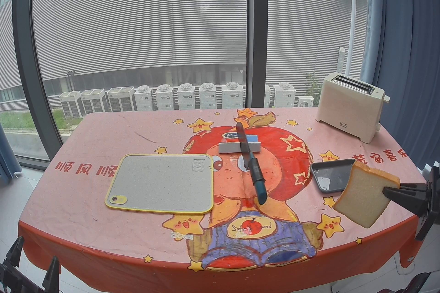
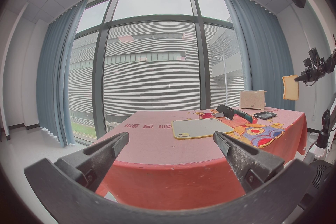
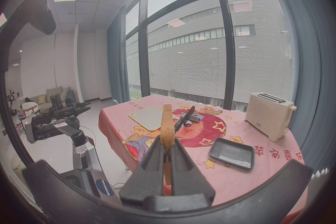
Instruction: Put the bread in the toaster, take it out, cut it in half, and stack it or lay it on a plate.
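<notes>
A slice of bread (image 1: 365,194) hangs above the table's right front corner, pinched by my right gripper (image 1: 389,192), which is shut on it; I see the slice edge-on (image 3: 167,127) between the fingers (image 3: 151,161), and far off as the bread (image 2: 290,87). The cream toaster (image 1: 350,105) stands at the back right, its slots empty. A dark tray-like plate (image 1: 332,175) lies just left of the bread. A knife (image 1: 251,164) rests with its blade on a grey block (image 1: 239,147) at the table's middle. My left gripper (image 2: 171,147) is open, low off the table's left front corner.
A grey cutting board (image 1: 161,182) with a yellow rim lies left of centre on the pink tablecloth (image 1: 91,143). A window with a dark post (image 1: 256,24) runs behind the table; blue curtains (image 1: 408,33) hang at the right.
</notes>
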